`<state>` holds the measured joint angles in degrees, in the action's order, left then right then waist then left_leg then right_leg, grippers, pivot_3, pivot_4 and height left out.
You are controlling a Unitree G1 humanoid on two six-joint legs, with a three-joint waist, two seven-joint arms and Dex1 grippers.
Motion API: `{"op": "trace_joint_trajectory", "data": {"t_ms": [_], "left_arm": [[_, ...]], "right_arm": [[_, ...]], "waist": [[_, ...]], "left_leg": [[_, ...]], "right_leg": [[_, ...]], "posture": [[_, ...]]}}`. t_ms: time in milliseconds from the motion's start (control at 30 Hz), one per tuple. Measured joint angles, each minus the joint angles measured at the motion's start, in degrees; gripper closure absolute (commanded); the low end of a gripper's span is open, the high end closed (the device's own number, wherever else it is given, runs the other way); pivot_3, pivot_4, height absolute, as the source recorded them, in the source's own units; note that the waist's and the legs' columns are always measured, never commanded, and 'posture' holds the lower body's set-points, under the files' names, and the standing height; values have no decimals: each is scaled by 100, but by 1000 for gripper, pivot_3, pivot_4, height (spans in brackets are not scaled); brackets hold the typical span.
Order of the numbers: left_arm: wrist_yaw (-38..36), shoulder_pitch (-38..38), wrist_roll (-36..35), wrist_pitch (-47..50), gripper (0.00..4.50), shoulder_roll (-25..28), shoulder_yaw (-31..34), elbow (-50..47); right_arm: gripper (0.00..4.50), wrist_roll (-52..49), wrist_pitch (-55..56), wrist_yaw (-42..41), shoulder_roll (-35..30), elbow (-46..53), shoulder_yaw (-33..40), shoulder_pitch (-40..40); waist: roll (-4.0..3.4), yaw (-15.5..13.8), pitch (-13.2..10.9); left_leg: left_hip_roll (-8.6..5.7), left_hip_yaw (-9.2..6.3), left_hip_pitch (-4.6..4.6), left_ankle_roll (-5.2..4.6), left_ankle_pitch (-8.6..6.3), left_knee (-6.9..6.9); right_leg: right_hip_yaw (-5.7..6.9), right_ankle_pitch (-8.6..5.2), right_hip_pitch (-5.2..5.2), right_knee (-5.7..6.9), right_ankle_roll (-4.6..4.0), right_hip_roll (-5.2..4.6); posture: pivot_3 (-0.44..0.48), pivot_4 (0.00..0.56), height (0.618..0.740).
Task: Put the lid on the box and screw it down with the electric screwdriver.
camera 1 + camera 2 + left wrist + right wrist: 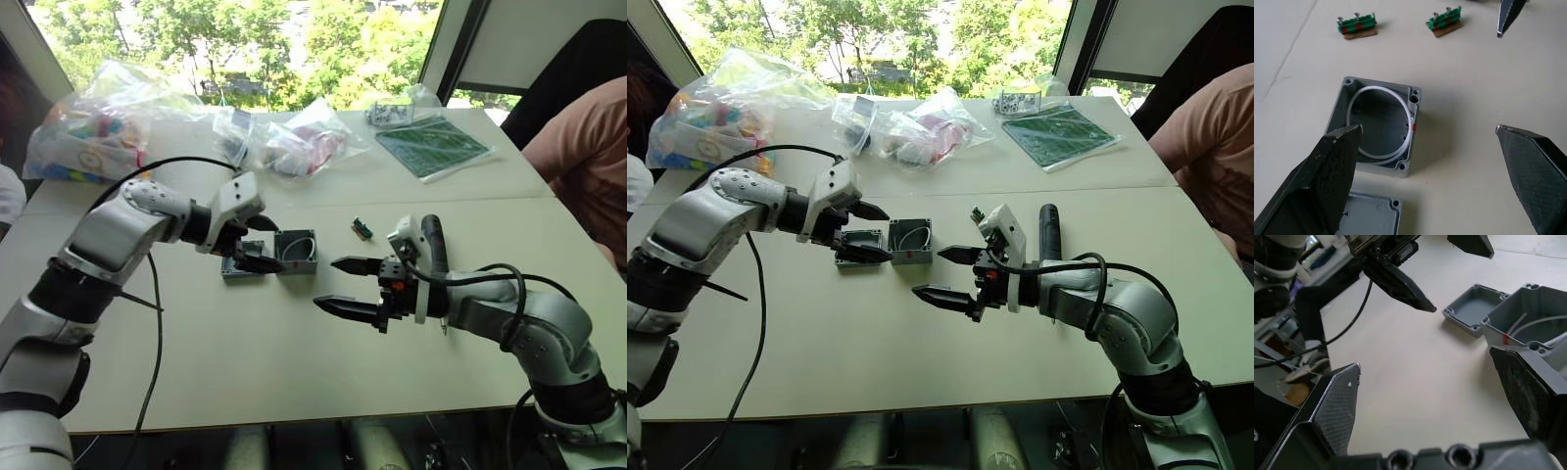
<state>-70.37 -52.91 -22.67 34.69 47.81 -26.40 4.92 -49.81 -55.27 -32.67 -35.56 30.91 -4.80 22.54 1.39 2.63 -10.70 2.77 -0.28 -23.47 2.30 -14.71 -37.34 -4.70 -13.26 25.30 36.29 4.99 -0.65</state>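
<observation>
The right gripper (348,287) is hovering over bare table (294,362) nearest the camera, its two black fingers spread wide and grasping nothing; its fingertips are pointing toward the robot's left, at the box. Just behind its wrist, the electric screwdriver (434,245) is lying on the table, black and pen-shaped, running away from the robot.

Further in, the box (296,252) is sitting upright and open near the middle of the table; a loop of white wire is curling around its inside and a small red mark (1414,128) is showing on one wall. The lid (858,242) is lying flat with its hollow side up, just beside the box on the robot's left, so the box is not yet covered. The left gripper (258,242) is hanging directly over the lid with its jaws released, one finger above and one low beside the lid, closing on nothing.

Slightly beyond the box, toward the right, a small green component (361,230) is resting on the table; the left wrist view is showing two such green pieces (1356,27) side by side.

At the far side, clear plastic bags (108,122) of colourful parts are lying in a heap; a green circuit board (432,147) is sitting to the right of them. A person's arm in a pink sleeve (586,157) is reaching in at the right edge.
</observation>
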Motion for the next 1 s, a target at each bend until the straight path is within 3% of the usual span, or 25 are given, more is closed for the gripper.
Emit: {"op": "trace_joint_trajectory", "data": {"t_ms": [67, 200, 300, 533, 667, 967, 1000], "left_arm": [[-263, -159, 278, -251, 0, -138, -133, 360], [-680, -877, 1097, -1050, 0, -1139, -492, 2163], [-926, -1059, 1524, -1581, 0, -1604, -670, 2999], [-1171, -1348, 2150, -2387, 0, -1985, -642, 4114], [-1192, -1366, 2340, -2687, 957, -2238, -573, 4469], [-1311, -1424, 2649, -3152, 4389, -2400, -405, 4819], [-1308, -1453, 2695, -3189, 4474, -2410, -375, 4853]], "right_arm": [[33, 135, 15, 47, 7, 26, -69, -6], [33, 289, 65, 357, 186, 318, -97, -305], [33, 348, 69, 552, 311, 479, -103, -467], [33, 469, 76, 827, 474, 555, -109, -571], [0, 484, 76, 968, 584, 625, -108, -584], [0, 599, 76, 1154, 654, 722, -105, -680], [0, 603, 77, 1161, 662, 729, -105, -681]], "waist": [[0, -2, 0], [0, -126, 0], [0, -120, 0], [2, -68, -1], [2, -48, -1], [2, -20, -1], [2, -21, -1]], "left_leg": [[3, -7, 1, -1, 0, 2], [0, -12, 1, -2, 0, -19], [0, 0, -12, -8, -3, -58], [-1, -6, -6, -9, -3, -73], [-1, -9, -6, -9, -3, -73], [-1, -11, -4, -9, -4, -73], [-1, -11, -4, -9, -4, -73]], "right_leg": [[1, 3, 6, 15, 7, 6], [8, -8, 1, 32, -12, 3], [-7, -7, 0, 33, -14, 2], [-7, -6, -2, 68, -16, 2], [-6, -7, 0, 72, -14, 2], [-6, -7, -1, 78, -12, 3], [-6, -7, -1, 78, -12, 3]], "posture": [[0, 150, 740], [0, 150, 740], [0, 150, 740], [0, 150, 740], [0, 150, 740], [0, 150, 740], [0, 150, 740]]}}
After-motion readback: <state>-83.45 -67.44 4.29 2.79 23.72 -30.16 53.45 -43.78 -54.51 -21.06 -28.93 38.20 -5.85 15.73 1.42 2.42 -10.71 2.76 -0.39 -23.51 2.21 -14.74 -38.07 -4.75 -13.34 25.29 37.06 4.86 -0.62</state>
